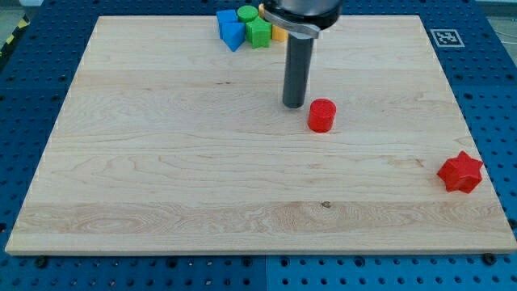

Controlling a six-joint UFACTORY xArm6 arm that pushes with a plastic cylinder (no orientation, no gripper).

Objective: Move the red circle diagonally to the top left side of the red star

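Just right of my tip (294, 106) stands the red circle (321, 115), a short upright cylinder.

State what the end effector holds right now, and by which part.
Nothing is held. My tip has no jaws; it stands on the board just to the view's left of the red circle, slightly above it, with a small gap showing between them.

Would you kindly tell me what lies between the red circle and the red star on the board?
Nothing: in the camera view, only bare wood separates the red circle from the red star.
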